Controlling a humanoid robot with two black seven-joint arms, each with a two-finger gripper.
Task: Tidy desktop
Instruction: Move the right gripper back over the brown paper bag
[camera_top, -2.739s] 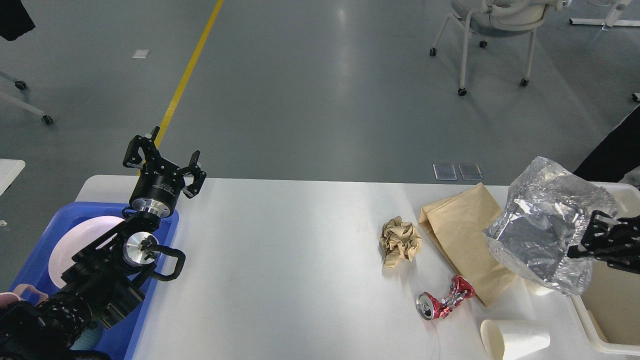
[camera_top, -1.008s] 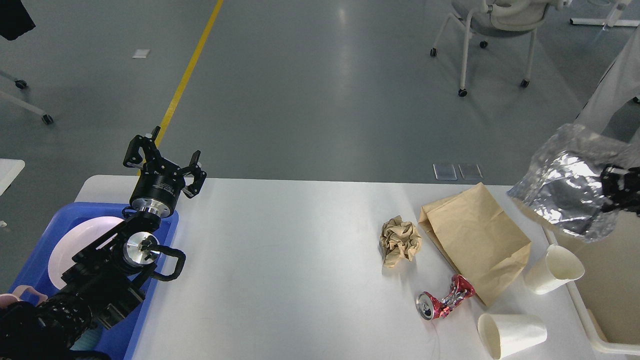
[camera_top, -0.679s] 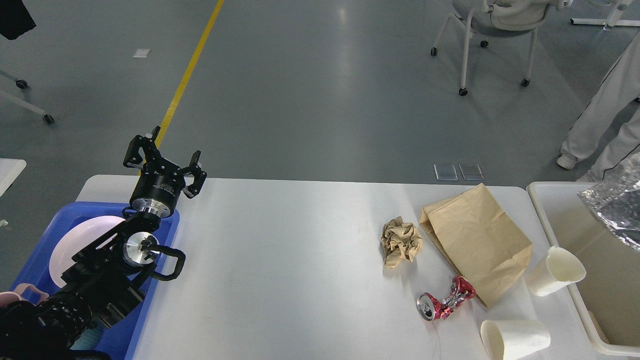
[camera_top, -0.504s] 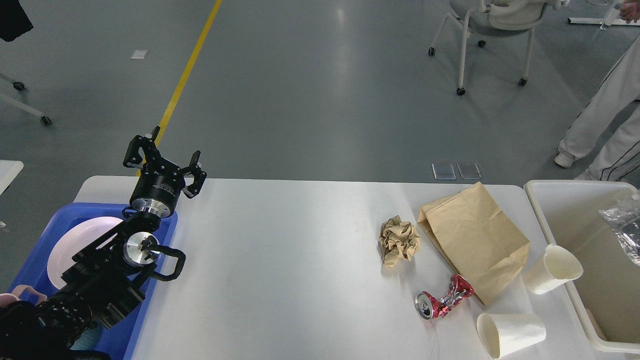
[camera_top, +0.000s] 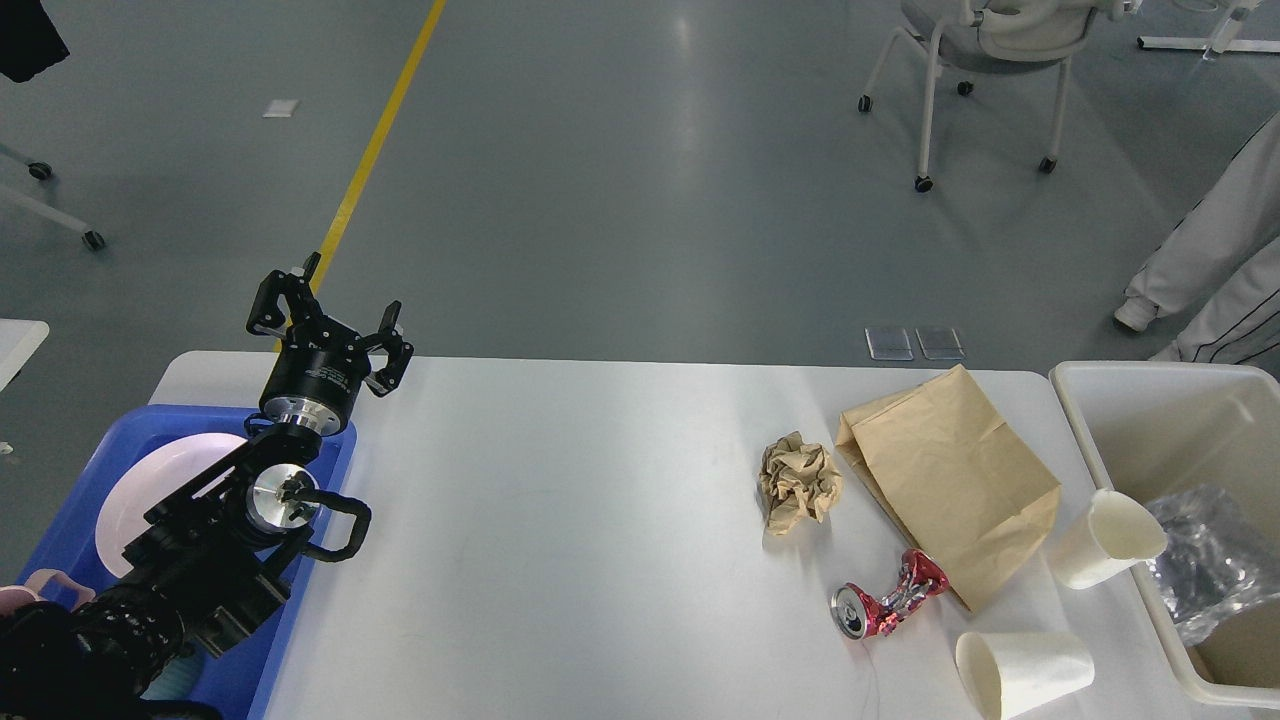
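Observation:
The white-grey desktop fills the lower view. On its right lie a flat brown paper bag, a crumpled brown paper ball, a crushed red can and two white paper cups. A crinkled silver foil bag lies inside the cream-white bin at the right edge. My left gripper is open and empty, raised over the desktop's far left corner. My right gripper is out of view.
A blue plastic tray with a pale pink plate sits at the left, under my left arm. A wheeled chair and a person's legs stand on the floor beyond the table.
My right gripper carried the silver foil bag rightward over the bin and left the view; the bag now lies in the bin. My left arm has not moved.

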